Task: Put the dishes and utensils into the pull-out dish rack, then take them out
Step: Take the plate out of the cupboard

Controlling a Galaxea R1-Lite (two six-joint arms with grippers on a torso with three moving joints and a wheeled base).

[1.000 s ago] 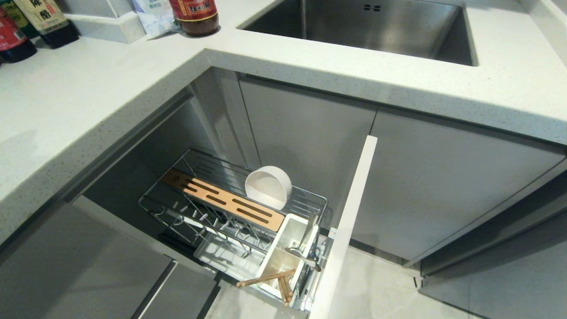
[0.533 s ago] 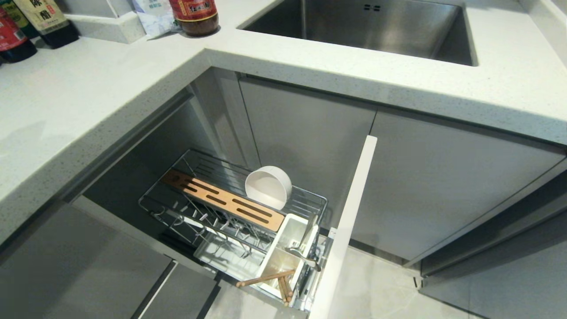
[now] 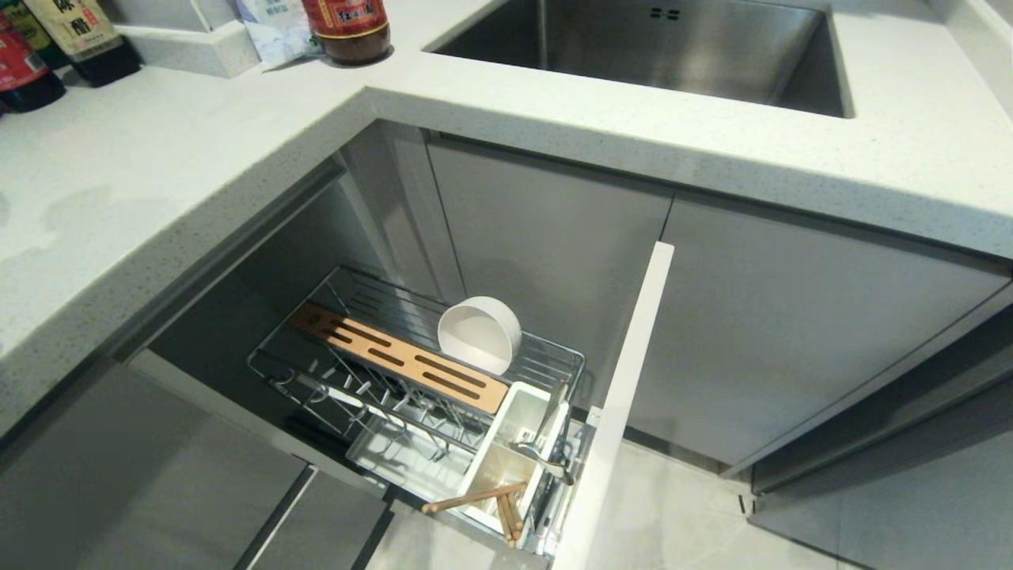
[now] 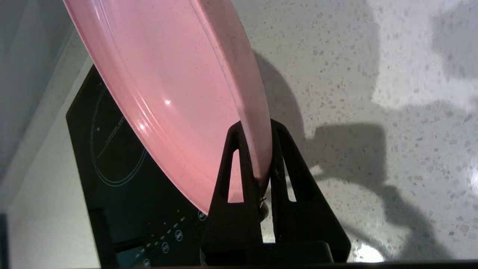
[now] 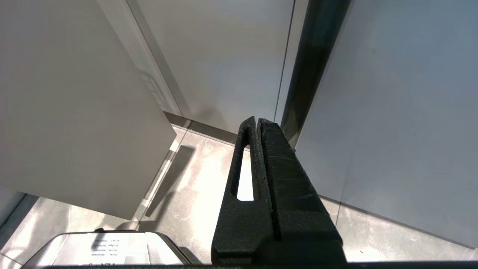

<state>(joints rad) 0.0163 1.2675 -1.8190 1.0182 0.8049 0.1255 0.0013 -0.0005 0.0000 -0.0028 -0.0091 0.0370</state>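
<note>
Since the earlier frame the left tool has moved down and turned, and a shadow has slid across the speckled white table (image 3: 119, 198). The left tool (image 4: 257, 149), clamped on the pale-pink round plate's (image 4: 168, 86) rim, holds it above the table. Judging from the bowl still in the chrome wire pull-out rack (image 3: 411, 372), unloading is under way; next, lay the plate flat. Right tool (image 5: 257, 127) closed, empty.

A white speckled counter (image 3: 198, 166) bends round a corner. A shiny metal sink (image 3: 657, 47) sits in it at 12 o'clock. At 10 o'clock stand dark sauce bottles (image 3: 47, 39). A brown jar with a red label (image 3: 348, 28) stands at 11 o'clock, just beside a white bag (image 3: 273, 28). Grey cupboard doors (image 3: 791, 324) are under the counter. A black cooktop (image 4: 112, 160) lies flat in the counter.
</note>
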